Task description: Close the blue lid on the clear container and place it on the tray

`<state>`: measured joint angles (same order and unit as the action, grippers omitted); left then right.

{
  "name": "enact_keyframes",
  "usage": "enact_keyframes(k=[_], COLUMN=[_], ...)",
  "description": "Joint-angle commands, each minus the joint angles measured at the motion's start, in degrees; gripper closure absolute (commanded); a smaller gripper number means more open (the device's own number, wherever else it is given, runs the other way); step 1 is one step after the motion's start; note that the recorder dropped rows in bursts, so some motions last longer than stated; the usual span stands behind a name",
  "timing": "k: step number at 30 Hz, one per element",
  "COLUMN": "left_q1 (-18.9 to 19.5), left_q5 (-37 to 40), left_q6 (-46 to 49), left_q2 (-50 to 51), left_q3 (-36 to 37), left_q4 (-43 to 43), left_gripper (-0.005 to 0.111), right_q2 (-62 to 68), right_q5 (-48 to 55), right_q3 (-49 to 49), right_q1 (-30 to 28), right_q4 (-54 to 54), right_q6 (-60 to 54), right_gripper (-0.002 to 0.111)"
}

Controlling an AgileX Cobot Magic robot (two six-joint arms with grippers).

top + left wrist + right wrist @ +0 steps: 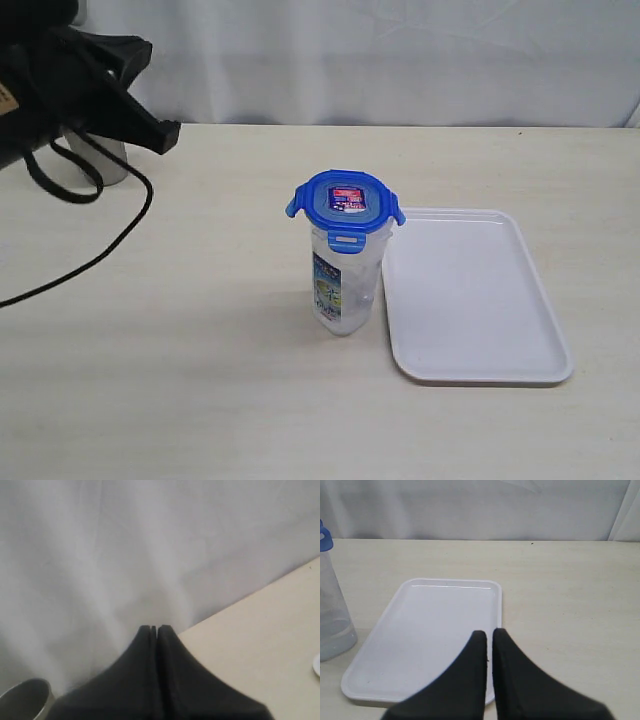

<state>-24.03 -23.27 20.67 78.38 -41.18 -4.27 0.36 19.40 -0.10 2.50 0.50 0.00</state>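
Both jaw pairs together, empty; blue lid [346, 199] on clear container [343, 290] beside tray [470, 295], flaps [293, 207] likely need snapping next.

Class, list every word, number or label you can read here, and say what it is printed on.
On the blue lid, a sticker: red and blue print, too small to read.
On the clear container, a label: blue, green and white, too blurred to read.
The tray: no text.
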Motion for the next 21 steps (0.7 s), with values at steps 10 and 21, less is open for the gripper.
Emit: enact_keyframes(k=[10, 21], left_q1=[14.5, 17.4], left_q5=[-33.1, -45.2], left_q6=[-36.3, -37.1], left_q2=[17.5, 31.8], left_q3=[3.8, -0.6], left_q4=[48.2, 54.8], left_gripper=[0.107, 0.107], right_q2=[-0.4, -0.4], right_q5=[0.0, 0.0], right_q3=[0.1, 0.1], right_q1=[-0.3, -0.3], right_q4=[-0.1, -0.1], right_q6=[-0.4, -0.4], right_gripper=[0.104, 0.104])
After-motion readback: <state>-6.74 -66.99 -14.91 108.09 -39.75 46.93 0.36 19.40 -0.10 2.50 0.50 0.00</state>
